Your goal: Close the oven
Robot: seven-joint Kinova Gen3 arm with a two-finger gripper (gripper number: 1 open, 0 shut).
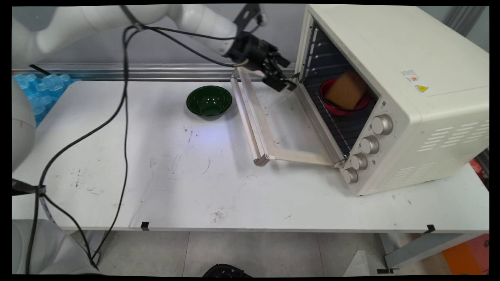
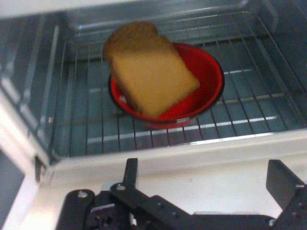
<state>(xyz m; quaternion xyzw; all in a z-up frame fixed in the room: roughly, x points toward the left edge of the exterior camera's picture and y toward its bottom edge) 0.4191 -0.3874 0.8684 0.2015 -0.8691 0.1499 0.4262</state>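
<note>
Gripper (image 1: pixel 282 80) wide open, empty, above open oven door (image 1: pixel 273 128); bread slice (image 2: pixel 148 72) in red bowl (image 2: pixel 208 72) on rack.

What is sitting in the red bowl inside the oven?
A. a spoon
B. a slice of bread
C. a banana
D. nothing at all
B: a slice of bread leans in the red bowl on the rack of the oven, in front of the open gripper.
</note>
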